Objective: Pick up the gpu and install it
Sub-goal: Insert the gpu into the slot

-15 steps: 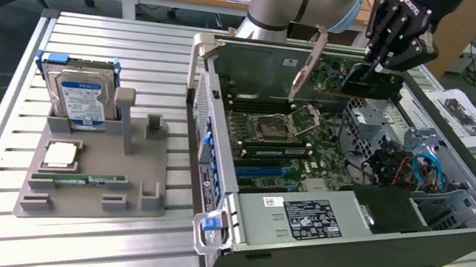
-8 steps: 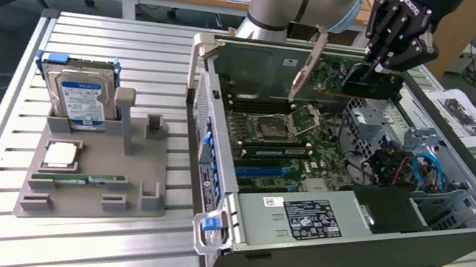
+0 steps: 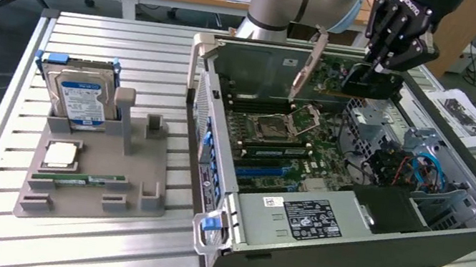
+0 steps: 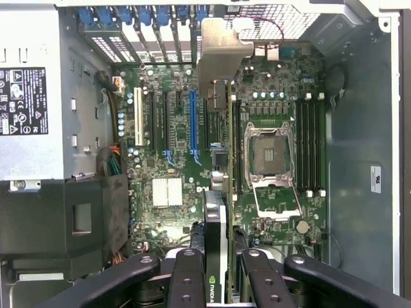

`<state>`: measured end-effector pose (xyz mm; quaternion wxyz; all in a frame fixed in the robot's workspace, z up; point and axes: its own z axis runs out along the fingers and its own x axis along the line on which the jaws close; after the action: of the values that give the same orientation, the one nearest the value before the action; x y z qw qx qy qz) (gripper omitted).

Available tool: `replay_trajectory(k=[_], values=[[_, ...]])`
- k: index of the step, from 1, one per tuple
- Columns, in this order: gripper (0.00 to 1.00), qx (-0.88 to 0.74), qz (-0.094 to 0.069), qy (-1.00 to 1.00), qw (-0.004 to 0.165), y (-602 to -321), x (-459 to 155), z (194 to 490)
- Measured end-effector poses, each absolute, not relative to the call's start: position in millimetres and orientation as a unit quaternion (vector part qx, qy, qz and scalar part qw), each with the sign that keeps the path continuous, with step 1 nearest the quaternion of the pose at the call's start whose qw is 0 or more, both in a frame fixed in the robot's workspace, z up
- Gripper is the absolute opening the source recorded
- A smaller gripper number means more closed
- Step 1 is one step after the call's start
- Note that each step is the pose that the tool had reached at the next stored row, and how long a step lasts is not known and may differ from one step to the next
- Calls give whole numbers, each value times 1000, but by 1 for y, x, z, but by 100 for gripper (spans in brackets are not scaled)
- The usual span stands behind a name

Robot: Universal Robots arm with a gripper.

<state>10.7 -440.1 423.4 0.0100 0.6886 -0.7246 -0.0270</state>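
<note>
The pincer (image 3: pixel 375 66) is clenched on the gpu (image 3: pixel 367 84), gripping it by its upper edge so that the card hangs edge-down from the fingers, directly below them, over the open computer case (image 3: pixel 343 260). In the exterior view the card sits high, about level with the case's rim and clear of the motherboard (image 3: pixel 266 138), so it looks not yet seated. From the wrist the gpu (image 4: pixel 216 224) shows thin and on edge. Its long axis runs away from the pincer (image 4: pixel 218 260) towards the rear wall of the case, parallel to the slots, with the bracket (image 4: pixel 221 58) at the far end. The card's line falls over the strip of board between the blue slot (image 4: pixel 191 125) and the processor socket (image 4: pixel 273 157), beside the slot rather than plainly over it. The card is a dark, flat rectangle with a black cooler face and a thin green edge. The bracket is bare, bent silver sheet metal, and the slot is a long, narrow strip of glossy plastic. The case stands on a desk (image 3: pixel 83 245) of ribbed aluminium slats.
</note>
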Motion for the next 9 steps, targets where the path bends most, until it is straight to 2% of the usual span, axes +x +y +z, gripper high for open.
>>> replay_trajectory(k=[9], values=[[27,718,-27,-695,11,-440,11,423]])
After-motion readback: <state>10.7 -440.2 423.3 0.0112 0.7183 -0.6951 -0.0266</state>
